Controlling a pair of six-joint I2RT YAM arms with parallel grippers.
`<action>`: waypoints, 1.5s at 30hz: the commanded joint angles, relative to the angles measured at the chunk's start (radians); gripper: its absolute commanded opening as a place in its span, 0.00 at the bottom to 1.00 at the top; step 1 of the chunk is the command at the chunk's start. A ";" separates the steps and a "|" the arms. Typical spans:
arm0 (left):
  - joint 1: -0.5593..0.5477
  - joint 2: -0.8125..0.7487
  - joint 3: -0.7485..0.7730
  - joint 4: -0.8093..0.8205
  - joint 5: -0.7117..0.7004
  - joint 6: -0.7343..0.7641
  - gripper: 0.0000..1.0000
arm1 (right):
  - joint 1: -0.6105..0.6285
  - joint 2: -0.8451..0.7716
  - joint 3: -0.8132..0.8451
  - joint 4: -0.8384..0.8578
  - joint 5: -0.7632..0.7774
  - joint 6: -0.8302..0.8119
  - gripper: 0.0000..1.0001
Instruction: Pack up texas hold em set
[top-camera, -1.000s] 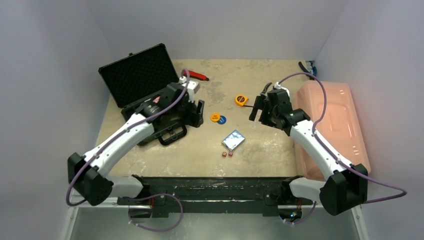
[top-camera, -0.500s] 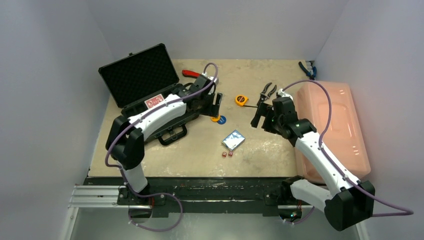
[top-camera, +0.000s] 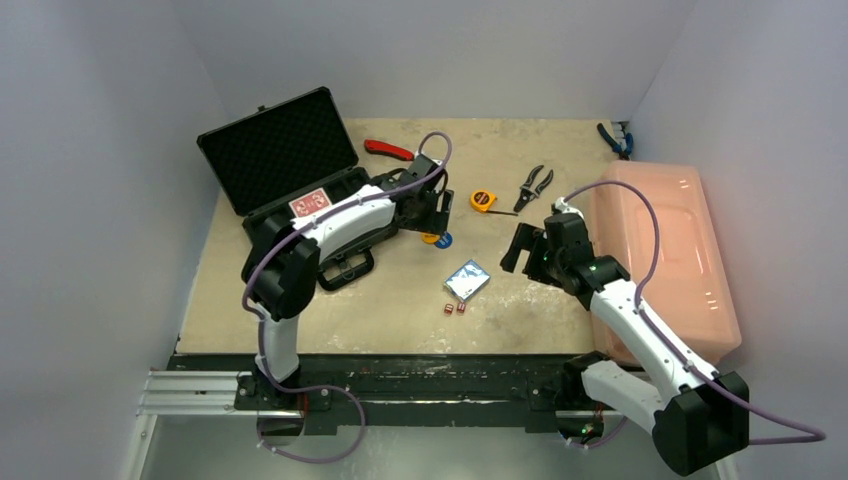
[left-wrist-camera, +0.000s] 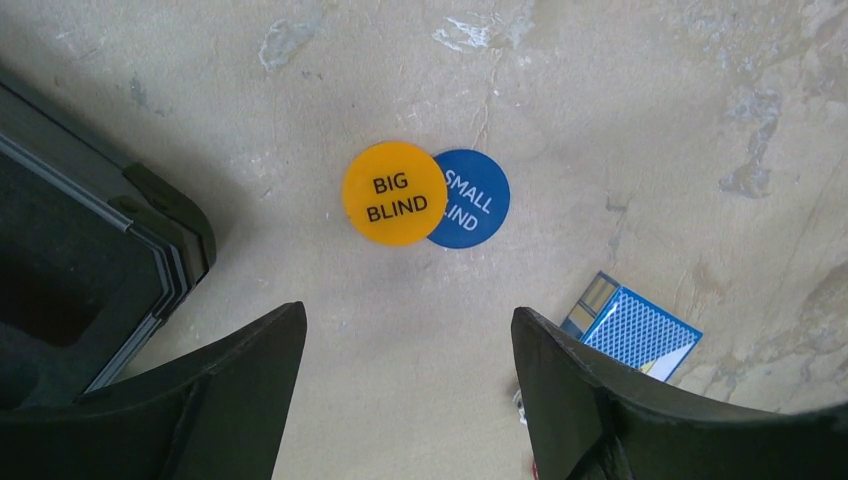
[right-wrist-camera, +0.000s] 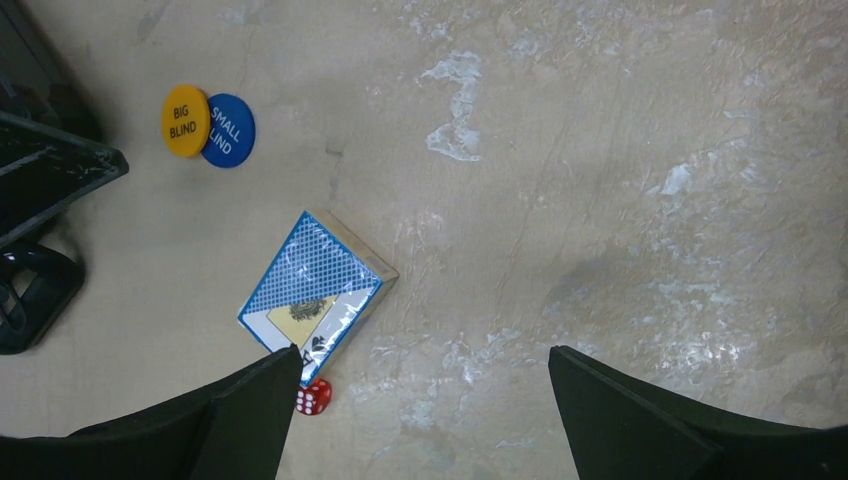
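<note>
The black briefcase (top-camera: 275, 150) lies open at the left with a red card deck (top-camera: 310, 203) in its base. My left gripper (top-camera: 434, 214) hovers open and holds nothing; just ahead of its fingertips the orange disc (left-wrist-camera: 394, 193) overlaps the blue disc (left-wrist-camera: 470, 198). The blue card deck (top-camera: 467, 279) lies mid-table with two tiny red dice (top-camera: 454, 307) beside it. My right gripper (top-camera: 520, 248) is open and empty above bare table, right of the blue deck (right-wrist-camera: 315, 285) and one die (right-wrist-camera: 313, 397).
A yellow tape measure (top-camera: 483, 200) and black pliers (top-camera: 535, 185) lie behind the right gripper. A red-handled tool (top-camera: 388, 150) sits near the case lid. The large pink bin (top-camera: 660, 250) fills the right side, with blue pliers (top-camera: 615, 138) behind it.
My left arm swung right from over the case base to above the two discs, uncovering the red deck in the case. My right gripper drew nearer the front, still open.
</note>
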 joint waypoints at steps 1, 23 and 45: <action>-0.003 0.046 0.077 0.005 -0.041 -0.045 0.75 | 0.004 0.011 0.008 0.047 -0.003 -0.010 0.99; 0.001 0.210 0.209 -0.103 -0.094 -0.181 0.97 | 0.004 0.018 -0.007 0.066 -0.056 -0.024 0.99; 0.036 0.351 0.346 -0.196 -0.064 -0.264 0.61 | 0.003 0.019 -0.014 0.077 -0.098 -0.031 0.99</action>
